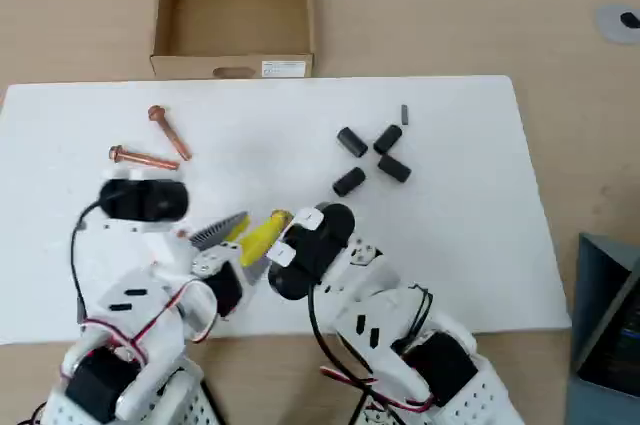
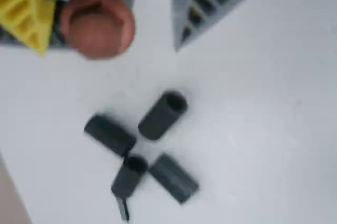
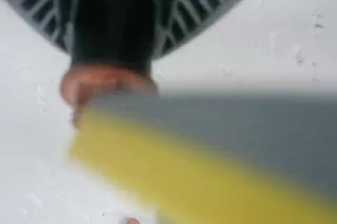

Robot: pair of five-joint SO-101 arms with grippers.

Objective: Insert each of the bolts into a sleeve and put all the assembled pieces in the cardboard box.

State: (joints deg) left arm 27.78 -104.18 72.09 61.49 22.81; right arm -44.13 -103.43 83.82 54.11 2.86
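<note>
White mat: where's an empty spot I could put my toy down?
Bare mat between the bolts and the sleeves, and right of the sleeves. Crowded in front, around the left gripper and right gripper.

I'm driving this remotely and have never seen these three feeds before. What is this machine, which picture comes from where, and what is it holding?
These are two small robot arms side by side at a table. The high view looks down from a fixed camera. The other two pictures come from a camera on each arm's wrist. On the white mat lie two loose bolts and four black sleeves. The cardboard box stands behind the mat. The right pincer grips a fifth sleeve with a copper bolt head at its end. The left pincer has its jaws apart, with that head between them.
</note>
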